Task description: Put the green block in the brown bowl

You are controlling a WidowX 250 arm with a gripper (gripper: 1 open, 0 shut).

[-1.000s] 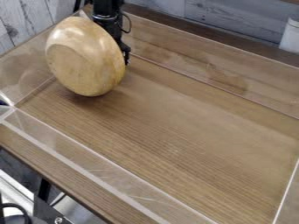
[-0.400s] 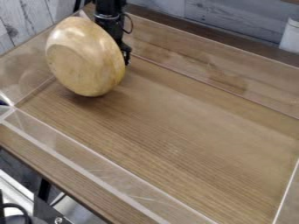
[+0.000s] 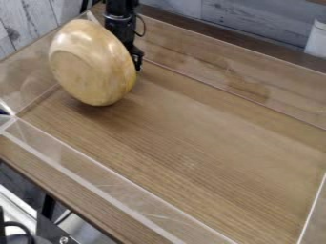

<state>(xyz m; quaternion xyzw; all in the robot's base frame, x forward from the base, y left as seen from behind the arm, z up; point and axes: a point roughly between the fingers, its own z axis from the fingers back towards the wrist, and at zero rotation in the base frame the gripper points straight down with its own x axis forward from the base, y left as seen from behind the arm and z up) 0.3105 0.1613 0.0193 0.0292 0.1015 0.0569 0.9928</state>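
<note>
A: Starting up close, bottom left corner. Seeing what there?

B: Looks like some black and white gear (image 3: pixel 26 221) with dark cables, poking in below the table edge. Too cropped to name properly, tbh.

A: OK, next bit in?

B: Near edge of the wooden table (image 3: pixel 192 143), running diagonally down to the right, with a pale see-through strip (image 3: pixel 95 181) along it. Then just bare brown wood grain across the middle and right.

A: And the brown bowl (image 3: pixel 91 63)?

B: Sitting over on the upper left part of the table, tipped way up on its side, lol. Showing a smooth, rounded, light wood outside to the camera. Definitely not flat on its base.

A: Green block?

B: Can't place it from this angle, sorry.

A: Gripper (image 3: pixel 135 50)?

B: Just behind the bowl, black, partly hidden by the rim on the right. Closed, but can't tell about any actual hold on the bowl. Black arm (image 3: pixel 121 15) rising above, with a thin loop of cable beside it.

A: Farthest back?

B: Grey wood-plank wall (image 3: pixel 242 15) beyond the table, plus a white thing (image 3: pixel 317 38) cut off at the right edge.
</note>
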